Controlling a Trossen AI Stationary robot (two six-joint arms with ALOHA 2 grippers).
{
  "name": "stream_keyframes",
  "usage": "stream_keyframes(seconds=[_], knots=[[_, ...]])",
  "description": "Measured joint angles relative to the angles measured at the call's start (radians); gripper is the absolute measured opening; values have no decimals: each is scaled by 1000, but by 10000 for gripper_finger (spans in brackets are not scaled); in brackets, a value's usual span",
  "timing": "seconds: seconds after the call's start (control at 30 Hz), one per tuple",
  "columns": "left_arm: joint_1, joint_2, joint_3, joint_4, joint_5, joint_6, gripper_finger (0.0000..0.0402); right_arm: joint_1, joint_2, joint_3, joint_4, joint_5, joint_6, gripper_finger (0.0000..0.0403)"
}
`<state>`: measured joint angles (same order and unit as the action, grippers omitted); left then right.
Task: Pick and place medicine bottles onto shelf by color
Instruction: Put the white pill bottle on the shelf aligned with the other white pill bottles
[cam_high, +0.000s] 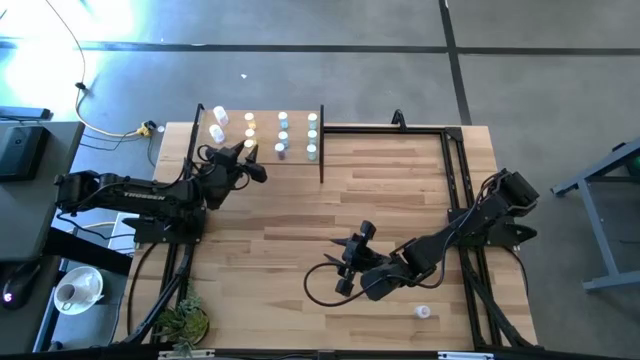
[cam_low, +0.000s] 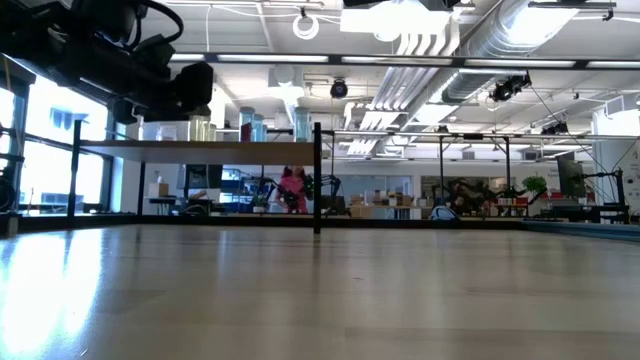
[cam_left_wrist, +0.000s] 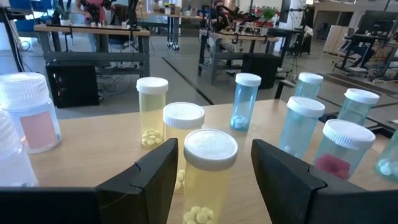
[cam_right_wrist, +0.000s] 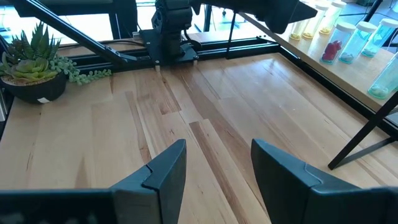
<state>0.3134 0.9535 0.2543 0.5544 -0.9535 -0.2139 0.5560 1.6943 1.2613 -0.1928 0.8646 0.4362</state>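
Observation:
The shelf (cam_high: 262, 112) stands at the table's far left, a light board on thin black posts. Medicine bottles stand on it in rows: white (cam_left_wrist: 28, 112), yellow (cam_left_wrist: 152, 112) and light blue (cam_left_wrist: 298, 127), plus one with pink contents (cam_left_wrist: 342, 152). My left gripper (cam_left_wrist: 214, 149) is open and level at the shelf's near edge (cam_high: 252, 160). Its fingers stand on either side of the nearest yellow bottle (cam_left_wrist: 210, 180), with a gap on each side, and the bottle stands upright on the board. My right gripper (cam_high: 352, 255) hovers open over mid-table, with nothing between its fingers (cam_right_wrist: 217, 162). One pale bottle (cam_high: 423, 312) lies on the table near the front right.
A potted plant (cam_high: 185, 320) sits at the table's near left corner. Black frame rails (cam_high: 455, 170) run along the far and right sides. The shelf's black post (cam_high: 321, 140) stands at its right end. Bare wood (cam_high: 300, 220) lies between the two arms.

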Motion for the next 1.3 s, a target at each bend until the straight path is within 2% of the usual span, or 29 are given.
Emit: stream_keyframes(seconds=[0.6, 1.1, 1.2, 1.3], knots=[[0, -6, 0, 102, 20, 34, 193, 0, 0, 0, -2, -4, 0, 172], [0, -107, 0, 104, 31, 82, 193, 0, 0, 0, -3, -4, 0, 172], [0, -133, 0, 116, 73, 110, 193, 0, 0, 0, -3, -4, 0, 172], [-2, -159, 0, 155, 158, 147, 193, 0, 0, 0, -9, -6, 0, 172]])
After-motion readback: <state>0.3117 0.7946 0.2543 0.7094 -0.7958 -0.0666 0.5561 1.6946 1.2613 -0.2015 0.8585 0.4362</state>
